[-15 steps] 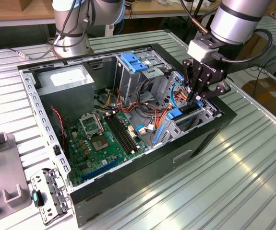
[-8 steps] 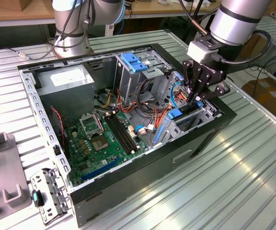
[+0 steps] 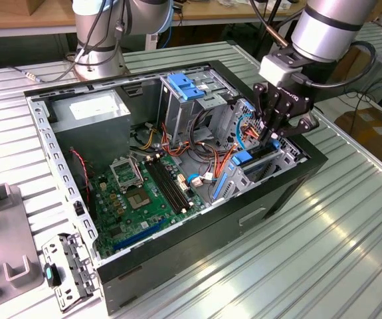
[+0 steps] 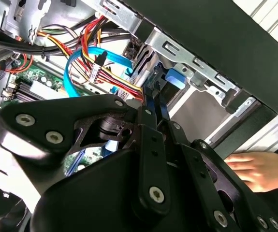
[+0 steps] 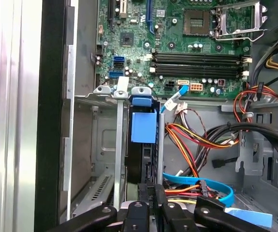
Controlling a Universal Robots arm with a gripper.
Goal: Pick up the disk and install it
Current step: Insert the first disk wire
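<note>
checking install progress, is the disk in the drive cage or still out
In: the disk stands on edge down in the cage slot, the gripper at its edge.

We see an open black computer case [image 3: 280, 189] lying on a ribbed metal table [image 3: 350, 239] — inside, a green motherboard [image 3: 144, 196] with black memory slots [image 5: 197, 60], beside a grey metal power supply box [image 3: 94, 119]. Red, orange and yellow wires [image 5: 187, 137] run near a flat light-blue cable [image 5: 204, 186]. A blue plastic latch plate [image 3: 185, 86] tops the upper bay — a grey metal bracket [image 3: 71, 269] lies outside the case.
</note>
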